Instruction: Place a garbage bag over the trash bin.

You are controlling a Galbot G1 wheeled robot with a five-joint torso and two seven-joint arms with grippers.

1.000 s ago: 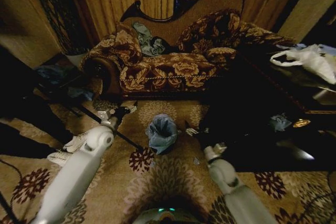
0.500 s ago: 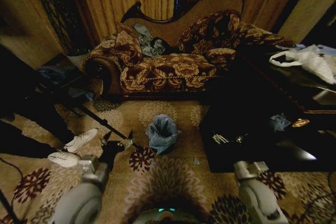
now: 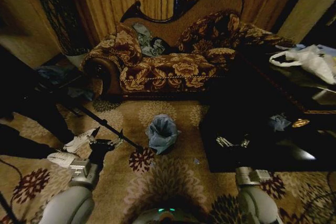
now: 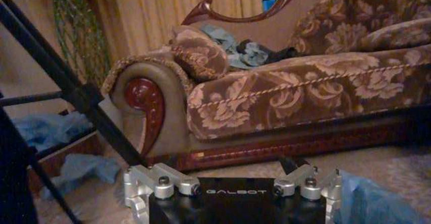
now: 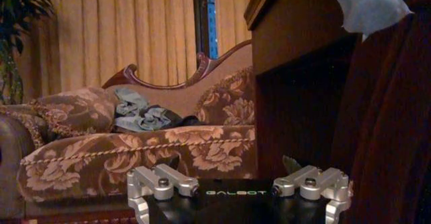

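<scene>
The garbage bag [image 3: 161, 130], pale blue-grey film, sits crumpled over the top of the trash bin on the patterned carpet in front of the sofa; the bin itself is almost wholly covered by it. My left gripper [image 3: 109, 137] hovers open to the left of the bag, well apart from it, with nothing between its fingers. On the other side, my right gripper [image 3: 234, 142] is open and empty over the edge of the dark table. An edge of the bag [image 4: 369, 204] shows beside my left gripper [image 4: 229, 188] in the left wrist view.
A floral sofa [image 3: 173, 69] with crumpled cloth [image 3: 149, 40] stands behind the bin. A dark low table [image 3: 262, 153] lies right, with a white handled bag [image 3: 310, 59] farther back. A black stand leg [image 3: 105, 124] and white shoes [image 3: 79, 141] lie left.
Both arms have drawn back from beside the bag toward me and risen slightly. The left gripper has also turned a little. The bag stays on the bin.
</scene>
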